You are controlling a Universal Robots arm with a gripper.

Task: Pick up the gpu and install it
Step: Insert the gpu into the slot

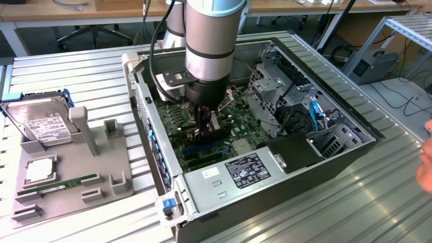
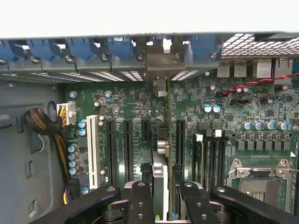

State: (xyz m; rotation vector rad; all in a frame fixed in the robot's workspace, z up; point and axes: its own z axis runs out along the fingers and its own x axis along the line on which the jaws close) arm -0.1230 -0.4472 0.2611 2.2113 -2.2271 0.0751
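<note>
Tool (image 2: 164, 196) gripping gpu (image 2: 167, 116) edge-on above motherboard (image 2: 261, 116), inside computer case (image 1: 324, 162)

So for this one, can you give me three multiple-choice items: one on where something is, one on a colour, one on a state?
1. Where does the hard drive lie?
A. inside the computer case
B. on the grey holder, to the exterior view's left of the case
C. on the floor

2. What colour are the clips along the case's slot wall?
A. blue
B. red
C. yellow

3. What is the gripper doing?
A. hanging open above the holder
B. gripping the hard drive
C. closed on the graphics card, over the mainboard

Answers:
1. B, the hard drive sits on the grey holder, outside the computer case.
2. A, the clips are blue.
3. C, the gripper has the graphics card edge-on between its fingers, above the mainboard.
</note>
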